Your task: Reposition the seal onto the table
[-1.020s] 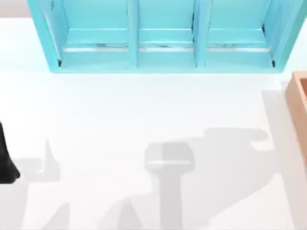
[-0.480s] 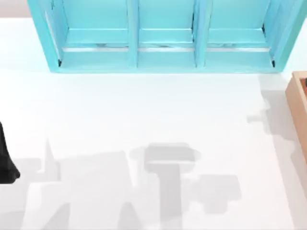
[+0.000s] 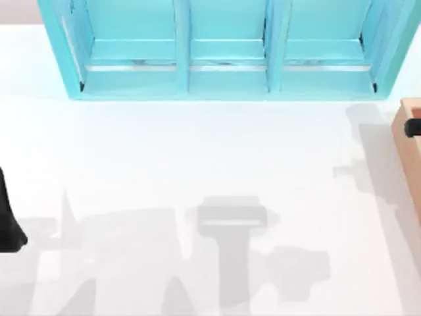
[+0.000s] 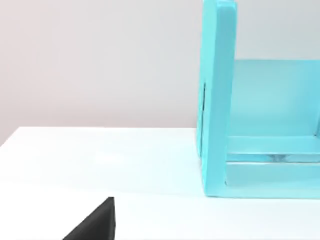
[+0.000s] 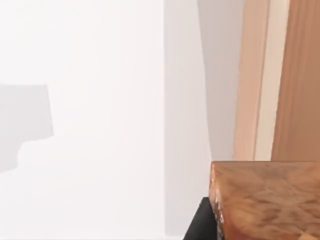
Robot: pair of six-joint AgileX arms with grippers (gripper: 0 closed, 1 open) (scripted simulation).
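Your left arm [image 3: 8,220] sits at the worktop's left edge, toward the near corner, as a dark mass cut off by the top view's border; you cannot tell how its jaws stand. In the left wrist view a black wedge of the left gripper [image 4: 95,223] pokes in low over the worktop. Your right gripper [image 3: 413,128] reaches in at the worktop's right edge, toward the far corner, as a small black tip. In the right wrist view a black part of it [image 5: 200,222] shows, its jaws hidden.
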